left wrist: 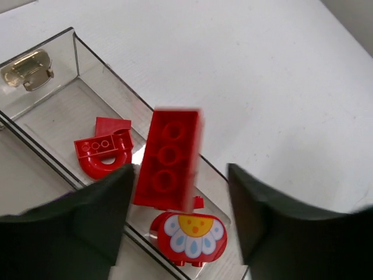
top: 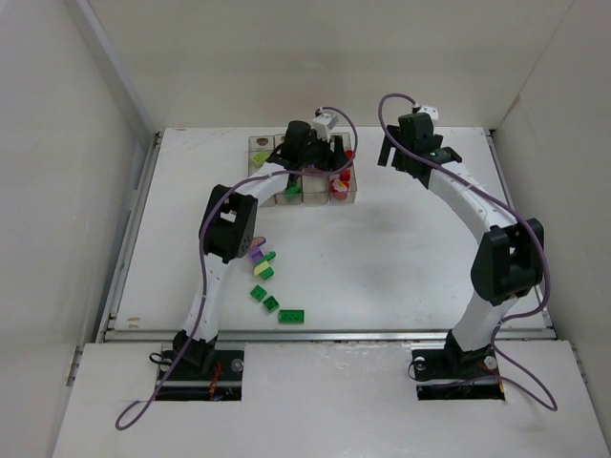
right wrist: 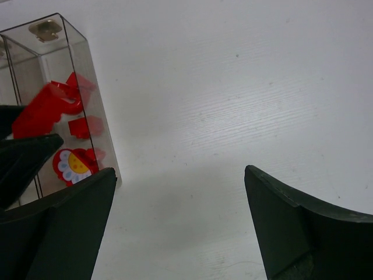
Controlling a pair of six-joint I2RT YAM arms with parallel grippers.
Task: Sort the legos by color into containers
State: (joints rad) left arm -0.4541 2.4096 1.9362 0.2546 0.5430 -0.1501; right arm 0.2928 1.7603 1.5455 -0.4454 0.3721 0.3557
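Left wrist: the left pincer (left wrist: 180,170) stands spread above the red box (left wrist: 64,111), the end box of the row of containers (top: 260,157). A red brick (left wrist: 168,160) hangs between the fingers, blurred. The far finger is clear of it, the near one is at its edge, so it looks loose, not pinched.

Risks, as judged:
- The brick sits over the box's inside. It could strike the rim and tip out onto the table (top: 401,248).
- It could land on the flower-printed piece (left wrist: 189,236) or the red arch (left wrist: 102,154) and rest tilted, proud of the rim.
- If the near finger does touch it, lifting away may drag it sideways.

Around:
- The right pincer (right wrist: 179,170) is spread wide and empty, low over bare table just beside the red box. It is close enough to the left arm that a careless swing could bring them together.
- Loose legos lie well apart from the boxes: a purple one (top: 255,254), a yellow-green one (top: 263,272) and green ones (top: 260,294) (top: 291,315).
- In the top view the left arm's elbow hangs near them and may hide more.
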